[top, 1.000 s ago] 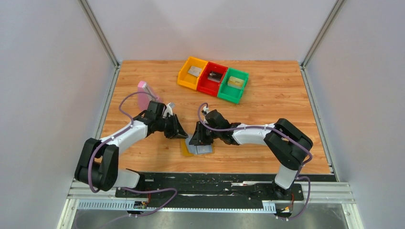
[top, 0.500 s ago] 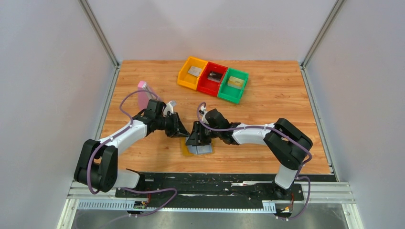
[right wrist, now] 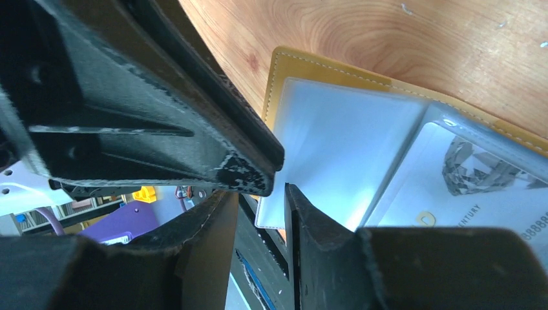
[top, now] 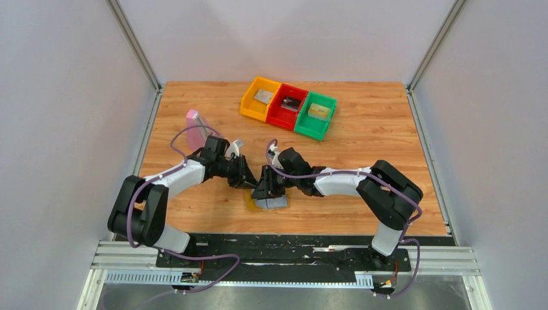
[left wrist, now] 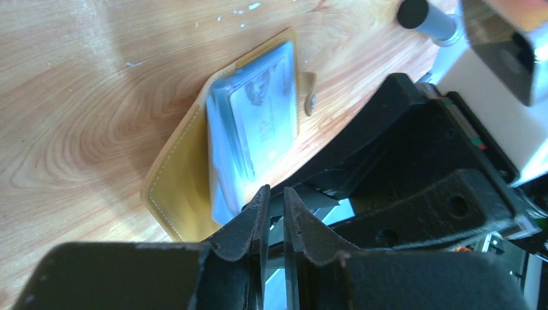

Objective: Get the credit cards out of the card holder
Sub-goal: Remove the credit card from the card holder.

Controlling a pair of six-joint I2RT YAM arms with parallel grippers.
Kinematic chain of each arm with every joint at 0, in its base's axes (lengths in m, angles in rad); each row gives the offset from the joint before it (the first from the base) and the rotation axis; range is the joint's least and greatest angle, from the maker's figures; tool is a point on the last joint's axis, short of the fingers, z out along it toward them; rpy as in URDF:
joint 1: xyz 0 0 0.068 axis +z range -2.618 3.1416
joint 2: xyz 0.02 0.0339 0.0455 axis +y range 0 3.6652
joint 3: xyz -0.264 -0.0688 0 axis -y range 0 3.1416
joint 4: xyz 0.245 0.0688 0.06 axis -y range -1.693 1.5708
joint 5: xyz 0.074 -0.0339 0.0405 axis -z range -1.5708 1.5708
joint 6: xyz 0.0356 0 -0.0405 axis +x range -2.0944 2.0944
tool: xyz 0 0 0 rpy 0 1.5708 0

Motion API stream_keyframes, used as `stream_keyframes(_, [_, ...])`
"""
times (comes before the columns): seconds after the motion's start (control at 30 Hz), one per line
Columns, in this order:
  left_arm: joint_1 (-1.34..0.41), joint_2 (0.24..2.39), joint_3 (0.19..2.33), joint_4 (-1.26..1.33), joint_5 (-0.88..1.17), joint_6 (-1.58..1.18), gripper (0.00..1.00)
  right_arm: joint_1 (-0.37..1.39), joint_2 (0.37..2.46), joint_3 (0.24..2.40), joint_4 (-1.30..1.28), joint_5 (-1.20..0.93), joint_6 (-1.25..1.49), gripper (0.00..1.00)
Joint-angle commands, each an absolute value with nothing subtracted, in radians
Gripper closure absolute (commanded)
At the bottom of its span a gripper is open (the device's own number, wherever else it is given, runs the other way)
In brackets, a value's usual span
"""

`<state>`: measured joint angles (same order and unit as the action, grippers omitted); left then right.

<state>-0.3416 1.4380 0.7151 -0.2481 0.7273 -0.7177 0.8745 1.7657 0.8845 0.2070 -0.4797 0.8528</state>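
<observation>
The card holder [top: 276, 203] lies open near the table's front middle, mustard-tan outside [left wrist: 174, 187] and light blue inside. A silver-grey credit card [left wrist: 262, 119] sits in its clear sleeve and also shows in the right wrist view [right wrist: 478, 194]. My left gripper [top: 251, 183] is at the holder's left edge. Its jaws [left wrist: 272, 194] are open a sliver beside a raised light-blue sleeve page. My right gripper [top: 263, 192] is right beside it over the holder. Its jaws [right wrist: 258, 197] stand a little apart, and the raised page corner [right wrist: 274, 216] shows beyond them.
Orange [top: 260, 98], red [top: 287, 105] and green [top: 316, 115] bins stand at the back, each with a card in it. A pink block [top: 196, 126] stands at the left. The two grippers nearly touch over the holder.
My left gripper has moved only slightly right, still up against the holder's left edge and the right gripper. The right gripper has shifted slightly left.
</observation>
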Motion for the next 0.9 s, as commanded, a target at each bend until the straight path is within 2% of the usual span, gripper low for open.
stream_keyframes(0.0, [-0.377, 1.484, 0.715, -0.249, 0.717, -0.689, 0.80, 0.873, 1.693, 0.859, 0.197, -0.456, 0.824, 0.66])
stream_keyframes(0.33, [-0.397, 1.544, 0.721, -0.299, 0.609, -0.644, 0.83, 0.848, 1.602, 0.853, 0.032, -0.289, 0.811, 0.65])
stream_keyframes(0.6, [-0.398, 1.550, 0.658, -0.140, 0.639, -0.676, 0.80, 0.827, 1.616, 0.872, -0.081, -0.156, 0.769, 0.60])
stream_keyframes(0.87, [-0.397, 1.585, 0.616, -0.007, 0.702, -0.717, 0.76, 0.826, 1.618, 0.880, -0.108, -0.097, 0.743, 0.61])
